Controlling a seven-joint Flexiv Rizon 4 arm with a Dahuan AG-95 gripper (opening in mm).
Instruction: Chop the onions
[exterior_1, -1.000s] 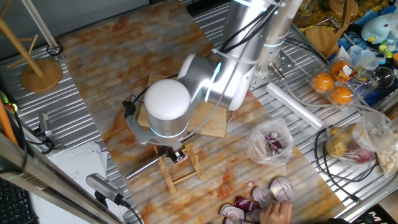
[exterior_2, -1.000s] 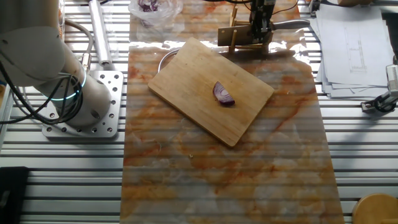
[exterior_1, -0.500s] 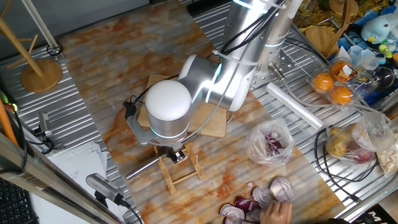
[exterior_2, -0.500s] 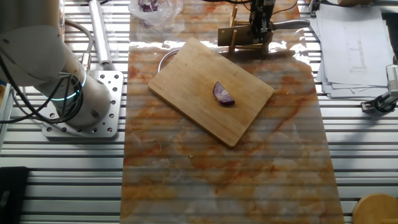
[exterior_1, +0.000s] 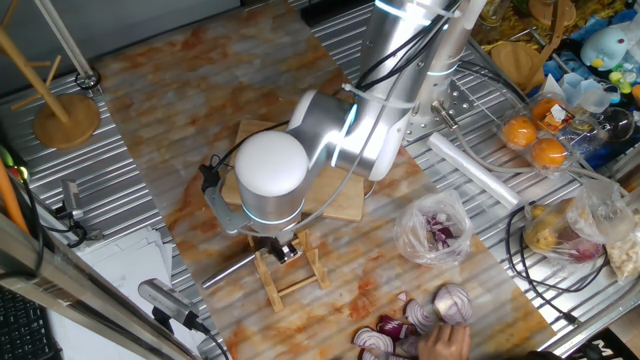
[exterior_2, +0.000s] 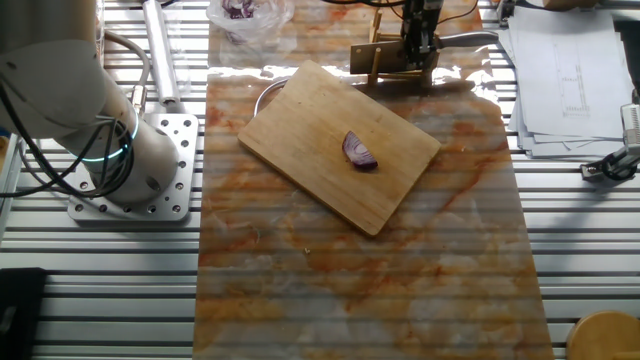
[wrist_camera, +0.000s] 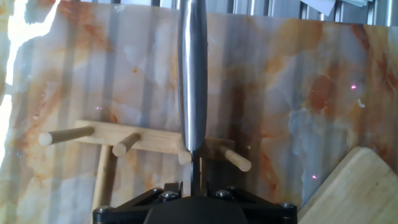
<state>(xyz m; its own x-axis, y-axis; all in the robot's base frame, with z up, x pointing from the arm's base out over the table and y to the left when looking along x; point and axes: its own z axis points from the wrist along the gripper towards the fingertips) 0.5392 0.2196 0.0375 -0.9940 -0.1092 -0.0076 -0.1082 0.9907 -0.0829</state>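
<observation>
Jaws (wrist_camera: 198, 186): at wooden rack (exterior_2: 392, 60), closed on knife (wrist_camera: 192, 74); steel handle runs straight out ahead in hand view, between rack pegs. Onion (exterior_2: 360, 151): single purple wedge, lying near middle of board (exterior_2: 310, 130), well apart from jaws. Board: angled on marbled surface (exterior_2: 350, 280), just beside rack. Bag (exterior_1: 432, 228) of onion pieces: beside arm base. Loose onion halves (exterior_1: 415, 322): surface edge.

On the marbled bench (exterior_2: 400, 290) you see a wooden cutting board (exterior_2: 310, 135) lying diagonally. A wooden peg rack (wrist_camera: 124, 144) stands near its far corner, with a steel knife handle (wrist_camera: 192, 74) sticking out past its side. A clear bag (exterior_1: 433, 228) of purple onion pieces lies near loose onion halves (exterior_1: 430, 312). Papers (exterior_2: 560, 75) sit beside the mat.
</observation>
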